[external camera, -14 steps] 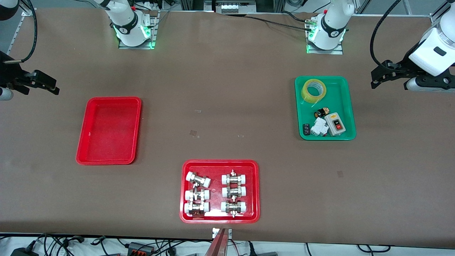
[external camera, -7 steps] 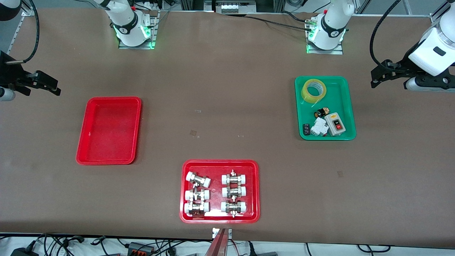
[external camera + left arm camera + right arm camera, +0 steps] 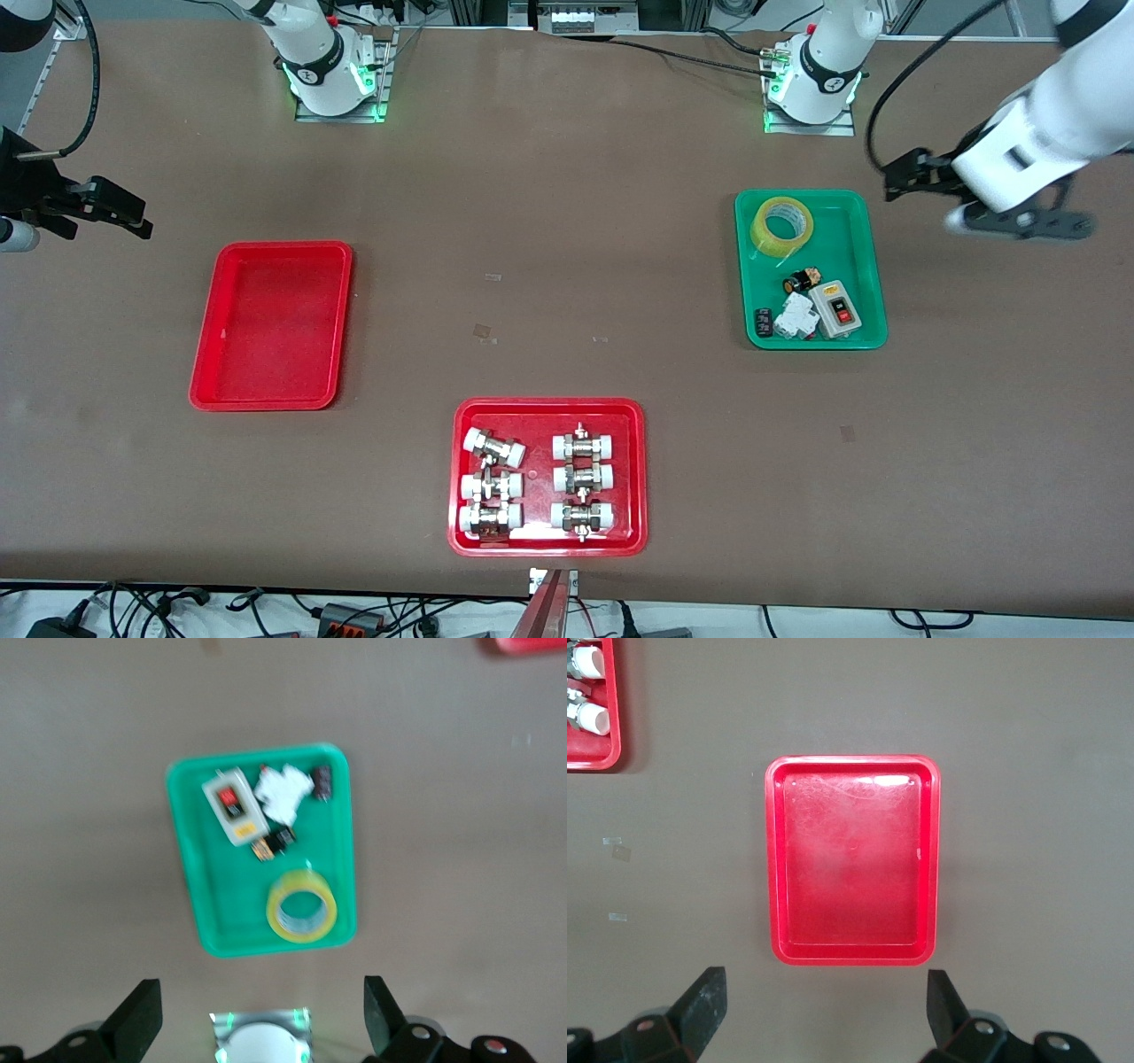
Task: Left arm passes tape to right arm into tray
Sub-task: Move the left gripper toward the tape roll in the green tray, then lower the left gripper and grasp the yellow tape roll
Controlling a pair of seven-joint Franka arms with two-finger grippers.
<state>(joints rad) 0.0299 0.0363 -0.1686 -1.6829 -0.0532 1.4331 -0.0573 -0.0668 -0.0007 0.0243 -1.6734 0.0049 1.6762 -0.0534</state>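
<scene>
The yellow tape (image 3: 782, 226) lies flat in the green tray (image 3: 859, 257), at the tray's end nearest the robots' bases; it also shows in the left wrist view (image 3: 302, 905). My left gripper (image 3: 921, 190) is open and empty in the air, over the bare table beside the green tray, toward the left arm's end; its view (image 3: 259, 1001) looks down on that tray. The empty red tray (image 3: 270, 328) lies toward the right arm's end. My right gripper (image 3: 124, 213) is open and empty, up beside the red tray (image 3: 850, 868).
A second red tray (image 3: 549, 409) with several metal fittings lies near the table's front edge, its corner in the right wrist view (image 3: 594, 757). The green tray (image 3: 213, 895) also holds a grey switch box (image 3: 837, 308) and small parts (image 3: 795, 317). The arm bases (image 3: 811, 80) stand along the table's back edge.
My left arm has swung in from the table's end toward the green tray, its gripper now closer to the tray's edge. The right gripper has hardly moved. The tape has not moved.
</scene>
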